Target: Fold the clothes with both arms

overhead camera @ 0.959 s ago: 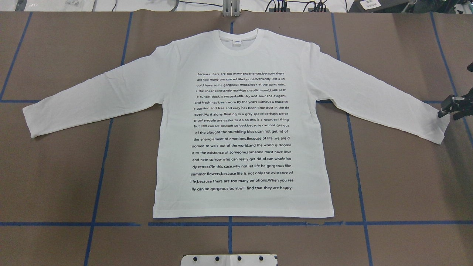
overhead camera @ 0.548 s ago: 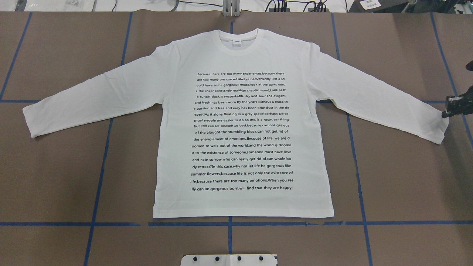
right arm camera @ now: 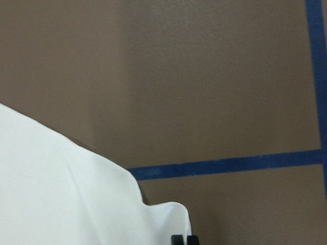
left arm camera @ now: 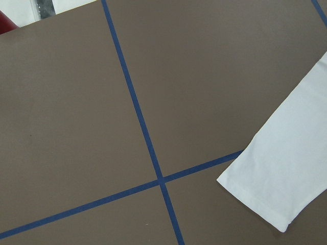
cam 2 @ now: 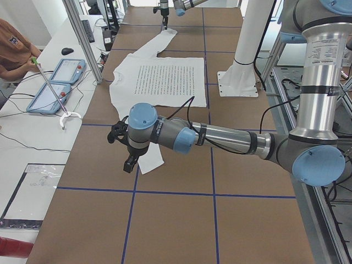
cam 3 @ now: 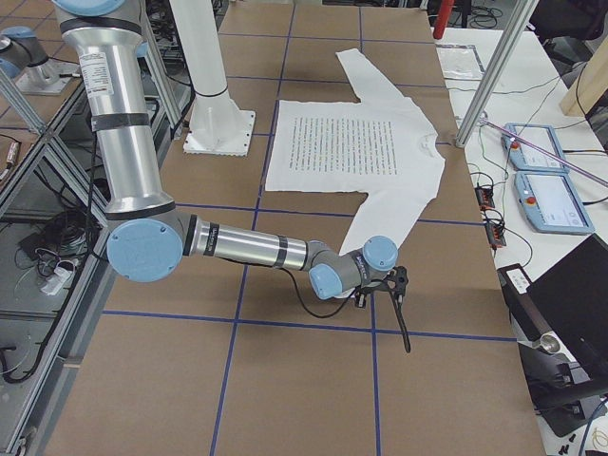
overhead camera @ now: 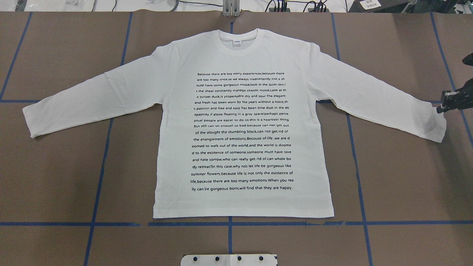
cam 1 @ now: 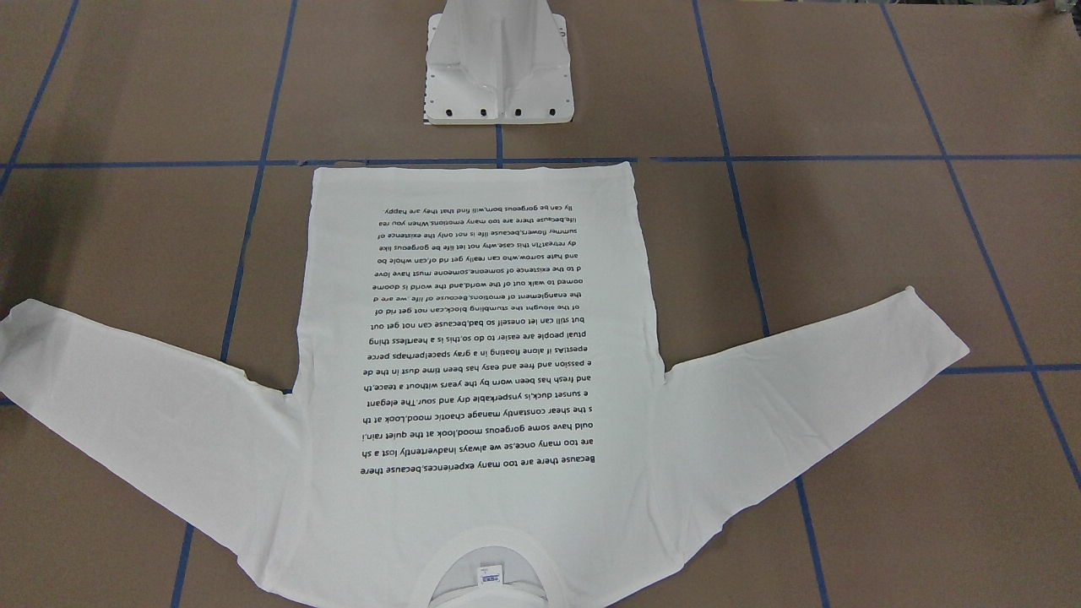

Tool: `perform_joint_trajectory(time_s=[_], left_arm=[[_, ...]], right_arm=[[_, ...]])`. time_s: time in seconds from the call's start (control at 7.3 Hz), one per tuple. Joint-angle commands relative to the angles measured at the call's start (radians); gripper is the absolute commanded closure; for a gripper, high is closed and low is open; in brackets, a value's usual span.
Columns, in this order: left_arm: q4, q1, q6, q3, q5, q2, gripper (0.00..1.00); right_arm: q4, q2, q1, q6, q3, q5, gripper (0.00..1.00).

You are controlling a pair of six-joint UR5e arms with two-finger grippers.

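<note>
1. Overhead exterior shows the T-shirt lying flat and print side up in the middle of the table. Its hem is toward the robot and its collar is at the far side.
2. The neck tag shows inside the collar, and the text block fills the chest.
3. Both sleeves are spread wide and slant back toward the robot's side. The right sleeve is on the robot's left and the left sleeve on its right.
4. The right gripper is at the far corner of the left cuff, and that corner is drawn up into a point at the gripper.
5. In the right wrist view the two black fingertips sit close together with the bunched fabric edge at them. The fingers are narrow and pinch the cuff.
6. The right arm stretches low over the table.
7. The left gripper, on the left arm, shows only in the exterior left view. It hangs above the table near the right cuff, and its fingers stand wide open.
8. The left wrist view shows that cuff lying flat and apart from the gripper.
9. The table is brown and crossed by blue tape lines.
10. A white pedestal base stands just beyond the hem.
11. A person sits at a side bench with two tablets.
</note>
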Motion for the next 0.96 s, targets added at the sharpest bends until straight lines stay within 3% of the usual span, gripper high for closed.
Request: perform_joint_trajectory(time_s=[0.0,0.41,0.68,0.82], left_arm=[[-0.001,0.0,0.0,-0.024,-0.012,0.008,0.0],[-0.003,0.005,0.006,-0.019,-0.011,0.008,0.0],[-0.002,0.005,0.0,-0.022,-0.011,0.009,0.0],[-0.001,0.005,-0.001,-0.022,-0.012,0.011,0.0]], right_arm=[[-0.003,0.007,0.001,0.047,0.054,0.017,1.0],[-0.003,0.03,-0.044,0.353,0.254,0.02,1.0],[-0.005,0.176,-0.156,0.675,0.301,-0.005,1.0],[-0.008,0.273,-0.242,0.809,0.291,-0.082,1.0]])
